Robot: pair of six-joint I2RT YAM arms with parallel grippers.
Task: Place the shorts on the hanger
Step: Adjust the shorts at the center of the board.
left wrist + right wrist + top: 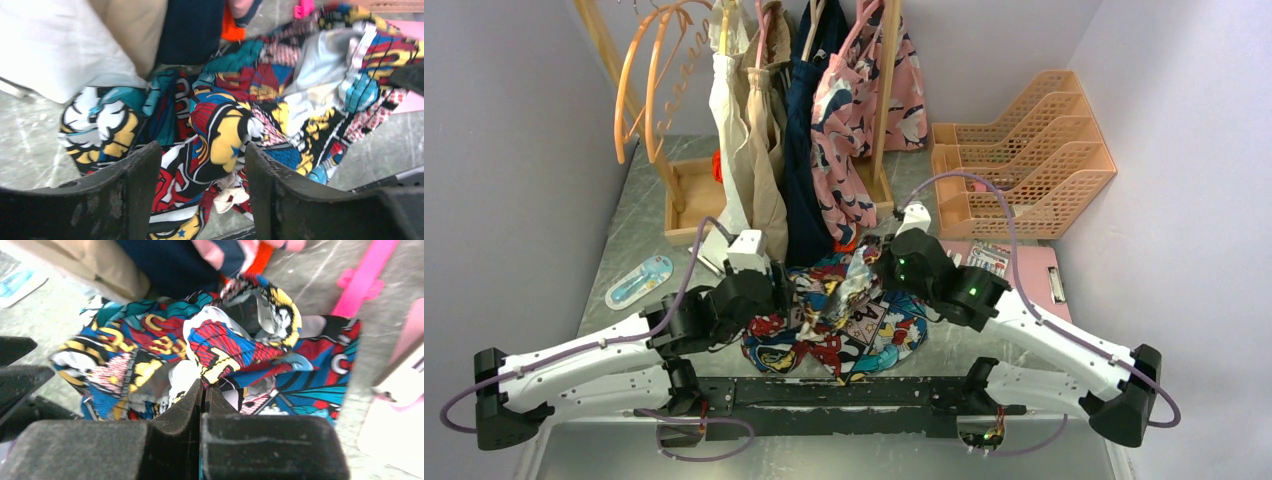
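Shorts (pixel 834 335) — comic lettering, illegible

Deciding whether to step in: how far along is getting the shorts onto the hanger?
Done: nothing yet; the shorts lie crumpled on the table, not hung. In hand: the right fingers are shut on a fold of them, and the left fingers are open around another bunch. Left: spreading them out and hanging them.
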